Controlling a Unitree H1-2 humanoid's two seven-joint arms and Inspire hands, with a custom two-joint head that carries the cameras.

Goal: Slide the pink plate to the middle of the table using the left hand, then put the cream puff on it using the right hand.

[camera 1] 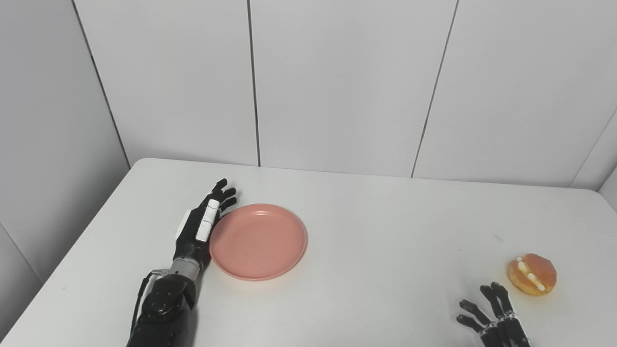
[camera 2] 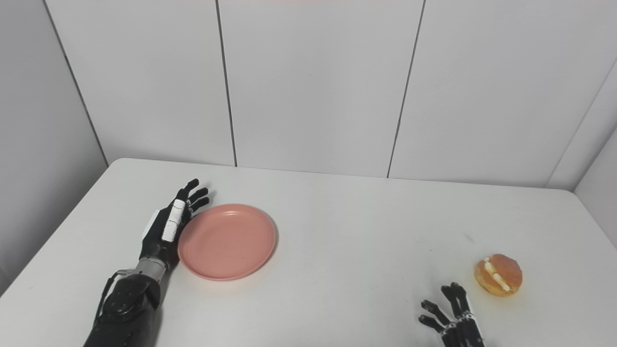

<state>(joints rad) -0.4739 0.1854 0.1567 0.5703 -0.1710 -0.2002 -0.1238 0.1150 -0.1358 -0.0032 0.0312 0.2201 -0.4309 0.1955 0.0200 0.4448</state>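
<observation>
Plain white wall panels (camera 1: 337, 82) with dark seams are seen behind a white table (camera 1: 385, 231), so it's a pretty bare setup. On the left part of the table, a pink plate (camera 1: 260, 241) is laid flat, not in the middle, more to the left of it. The left hand (camera 1: 200, 229) is stretched out along the plate's left rim, with the fingers (camera 1: 222, 193) kept straight and a bit fanned, pointing away toward the wall. Nothing is gripped by it; its inner side is pressed against, or right up next to, the plate's edge, and a white strip can be seen on its thumb side. Way over on the right side of the table, well apart from the plate, the cream puff (camera 1: 532, 273) is sitting with its cream line showing. The right hand (camera 1: 491, 315) is only partly caught at the bottom edge, just beside the puff and a little nearer to the camera, not touching it. Its fingers are spread apart and pointed up, and nothing is held in it.
</observation>
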